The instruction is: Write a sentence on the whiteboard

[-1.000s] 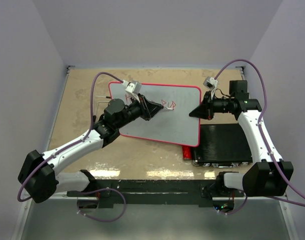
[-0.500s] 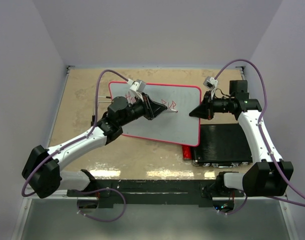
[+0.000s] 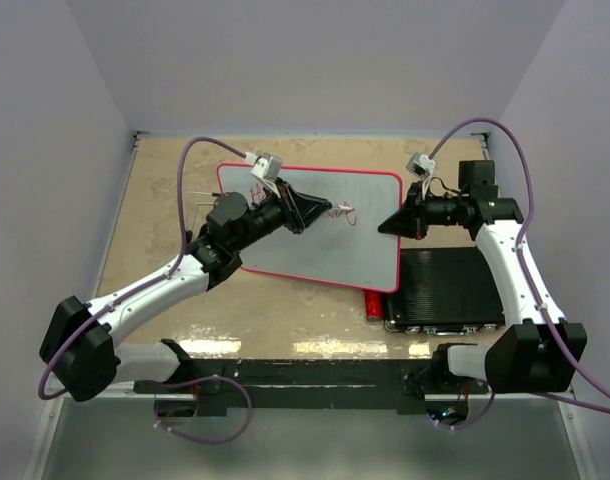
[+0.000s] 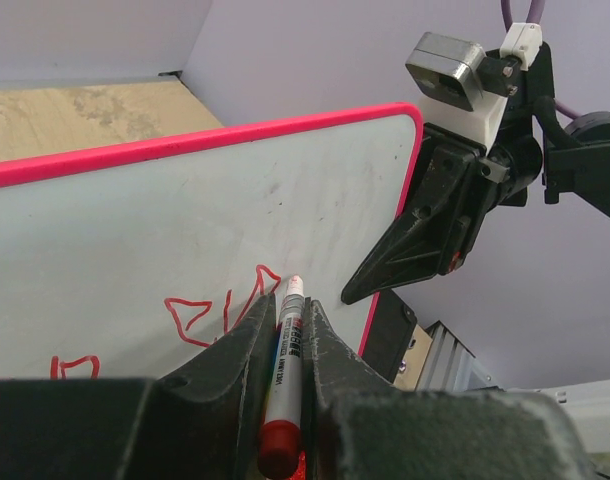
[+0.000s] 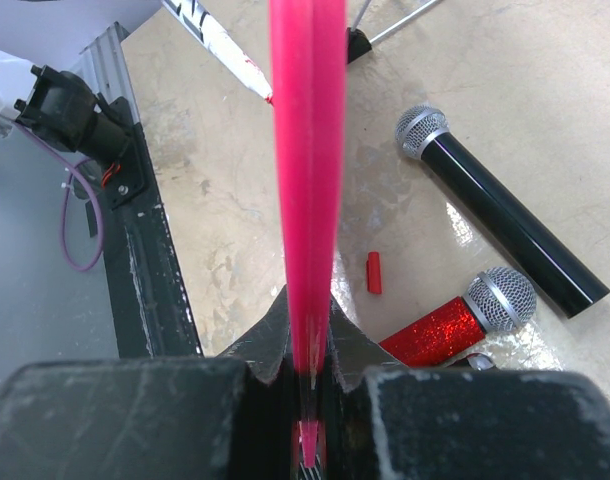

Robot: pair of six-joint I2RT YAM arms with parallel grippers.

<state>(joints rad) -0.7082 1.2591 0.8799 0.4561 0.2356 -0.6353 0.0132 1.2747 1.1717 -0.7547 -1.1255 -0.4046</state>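
left gripper (image 4: 290, 316) of mine is clenched on a red marker (image 4: 288, 350), its tip at the whiteboard (image 4: 135, 230), right beside the red letters of the sentence (image 4: 200, 315). my right gripper (image 5: 307, 335) pinches the whiteboard's right rim. the whiteboard is over the middle of the table (image 3: 155, 200), nearer the far edge.

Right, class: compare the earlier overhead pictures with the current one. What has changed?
The left jaws, shut on the red marker, slid slightly up along the whiteboard, adding strokes to the sentence. The right jaws stayed clamped on the board's right edge; the whiteboard stayed put.
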